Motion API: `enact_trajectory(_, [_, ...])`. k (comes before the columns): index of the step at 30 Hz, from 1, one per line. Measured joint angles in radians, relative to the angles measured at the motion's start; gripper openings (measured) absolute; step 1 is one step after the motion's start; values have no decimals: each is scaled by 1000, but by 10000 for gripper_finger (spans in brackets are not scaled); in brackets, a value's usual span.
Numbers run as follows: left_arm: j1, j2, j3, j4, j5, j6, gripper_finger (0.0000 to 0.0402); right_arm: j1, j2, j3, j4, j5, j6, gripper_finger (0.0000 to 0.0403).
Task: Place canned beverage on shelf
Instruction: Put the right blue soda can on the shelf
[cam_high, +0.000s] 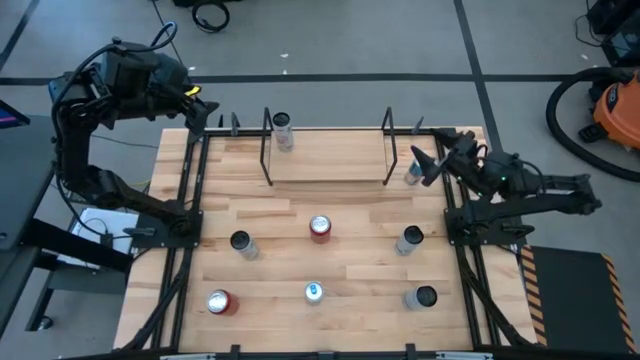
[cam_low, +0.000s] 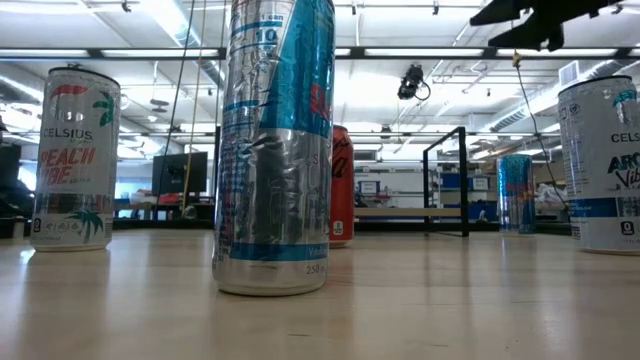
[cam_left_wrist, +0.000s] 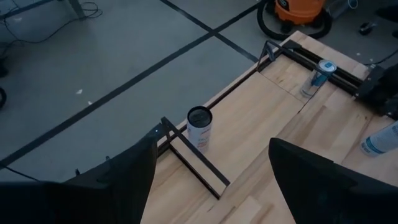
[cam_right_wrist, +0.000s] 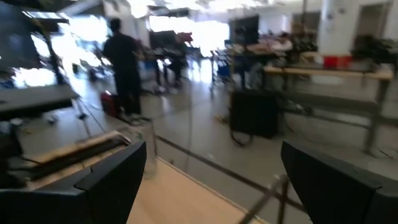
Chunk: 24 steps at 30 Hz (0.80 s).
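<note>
Low view: Celsius Peach Vibe can (cam_low: 75, 160) | left tool (cam_left_wrist: 211, 180), right tool (cam_right_wrist: 211, 180) apart

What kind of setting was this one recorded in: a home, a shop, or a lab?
Most likely a robotics lab or workshop. The butcher-block table stands on a bare grey floor marked with tape lines, an orange shop vacuum sits nearby, and the right wrist view shows workbenches and a standing person.

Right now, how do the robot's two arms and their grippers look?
Both arms are dark, nearly black, built of jointed segments. The left arm carries a bulky wrist block with a black cable looping off it. The right arm is slimmer. Each gripper has two broad, flat, dark fingers.
</note>
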Motion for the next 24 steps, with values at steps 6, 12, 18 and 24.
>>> enact_trajectory(6, [0, -1, 0, 0, 0, 17, 311, 0, 60, 84, -176, 74, 163, 384])
enact_trajectory(12, [0, -1, 0, 0, 11, 27, 311, -4, 108, 146, -306, 112, 300, 384])
enact_trajectory(18, [0, 0, 0, -1, 12, 28, 311, -43, 167, 233, -461, 55, 362, 384])
enact_trajectory(24, [0, 0, 0, -1, 12, 28, 311, -125, 231, 345, -663, -40, 393, 384])
